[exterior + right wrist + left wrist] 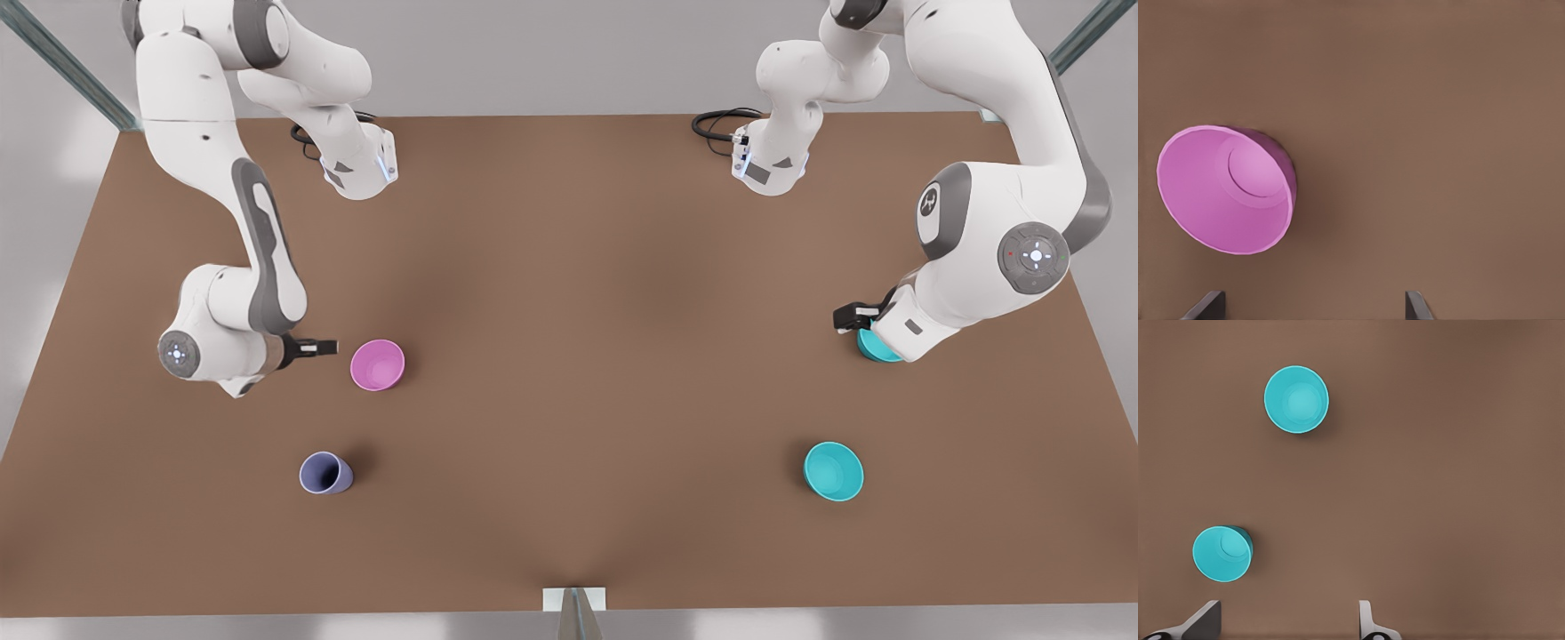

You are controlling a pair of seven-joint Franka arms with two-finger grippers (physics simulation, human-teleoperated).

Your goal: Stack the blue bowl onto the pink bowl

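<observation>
Seeing the fingers point(1205, 620) of the left gripper point(1288, 625) spread wide on nothing, hanging just beside the blue bowl point(1221, 552), well apart from the pink bowl point(377, 364) across the table point(569, 267). Same on the right gripper point(1310, 308): parted, empty, waiting just beside the pink bowl. Also spotting a second teal bowl point(833, 471) well apart from the pink bowl, and a lavender cup point(325, 473) near it. Guessing light, stiff, slick plastic, so best pinching one rim wall. Sits upright, mouth up, axis vertical, round so no preferred side
</observation>
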